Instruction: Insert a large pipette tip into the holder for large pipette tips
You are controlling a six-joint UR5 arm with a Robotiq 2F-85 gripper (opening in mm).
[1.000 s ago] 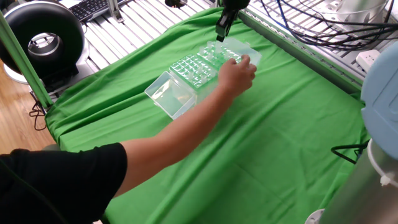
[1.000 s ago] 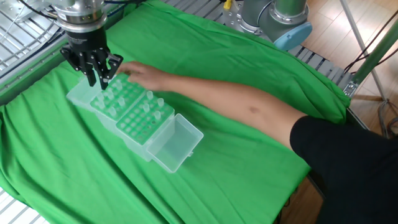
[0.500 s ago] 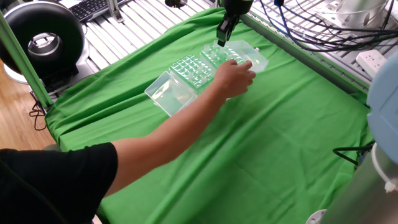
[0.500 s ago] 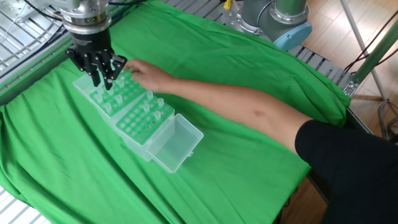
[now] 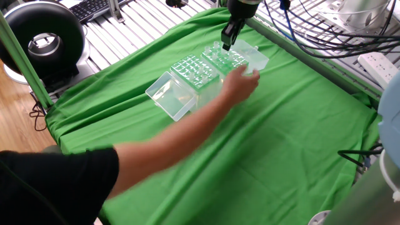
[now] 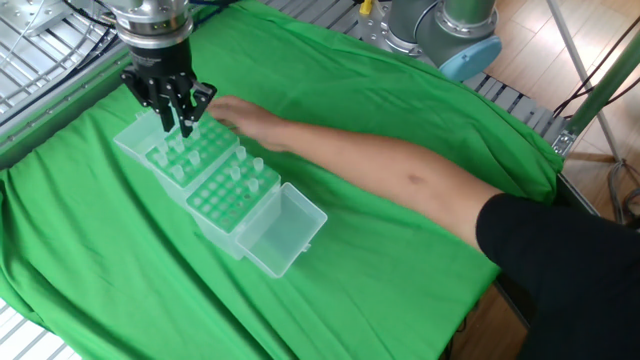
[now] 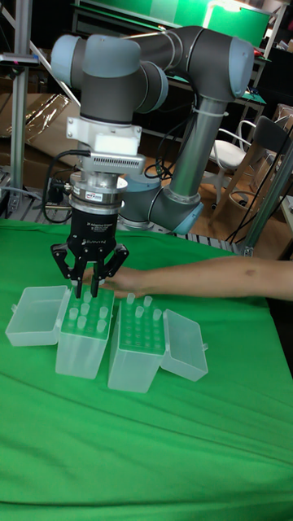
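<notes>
The holder for large pipette tips is the taller clear box with a greenish grid top, and its lid is swung open. Several tips stand in its holes. My gripper hangs upright just above its back rows, fingers almost together. A thin clear large pipette tip seems pinched between them, and it barely shows. In the other fixed views the gripper sits over the same box. A person's hand rests at the box's side.
The shorter grid-topped box stands against the holder with its lid open and several tips in it. The person's forearm stretches across the green cloth. Metal slats and cables border the table's far edges.
The gripper and the holder beneath it have shifted a little sideways along the cloth. The person's hand has slid back slightly and is blurred now.
</notes>
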